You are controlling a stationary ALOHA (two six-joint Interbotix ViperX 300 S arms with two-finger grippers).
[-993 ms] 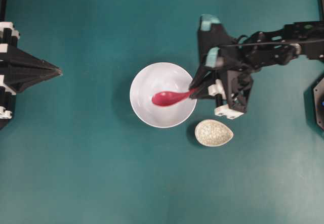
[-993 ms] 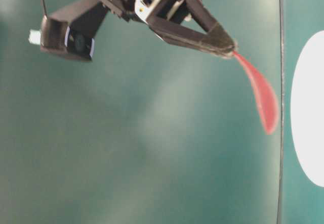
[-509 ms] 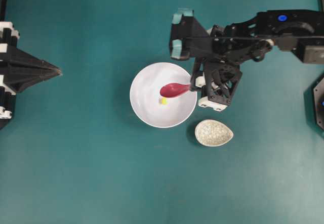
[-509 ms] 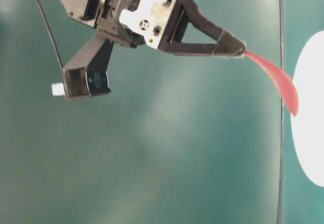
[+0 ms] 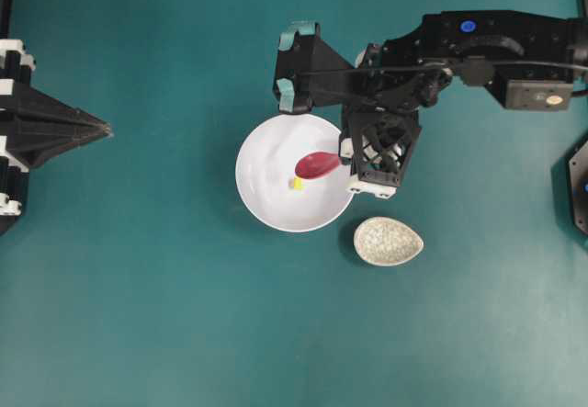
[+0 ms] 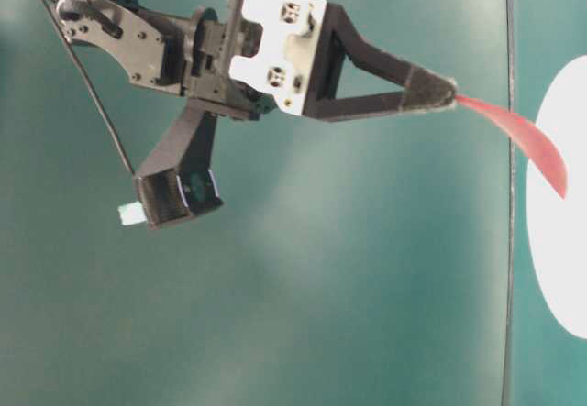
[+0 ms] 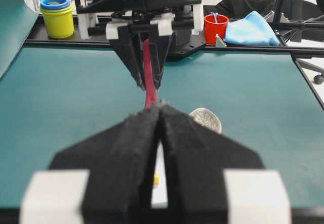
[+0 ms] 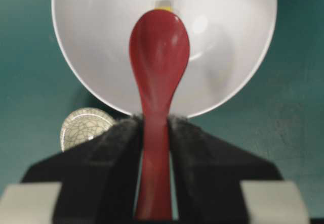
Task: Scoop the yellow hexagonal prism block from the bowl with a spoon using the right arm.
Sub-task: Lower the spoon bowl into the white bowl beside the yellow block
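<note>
At the bowl's rim, on the side nearest the right arm, the right claw [image 8: 153, 128] is clenched on the handle of the red-pink spoon [image 5: 317, 163], its pads pressed against the handle on either side. From there the spoon reaches out over the white bowl [image 5: 262, 196], head foremost, and hangs above the inner floor.

Just past the tip of the spoon head sits the yellow hexagonal prism block [image 5: 297, 184], on the bowl's floor and not in the spoon (from the right wrist view only a sliver of yellow peeps over the tip). So the spoon is picked up and brought to the bowl; what I judge is left is to slide the head under the block and lift it clear.

Beside the bowl, on the right arm's side, lies the small speckled oval dish [image 5: 389, 241] on the teal surface [image 5: 138, 315]. Well apart from the bowl on the other side, the left claw [image 7: 159, 133] is parked with its jaws pressed together on nothing.

Against a second ago, the spoon head has drawn back from the bowl's middle toward the rim, uncovering the block, and the wrist has rolled.
</note>
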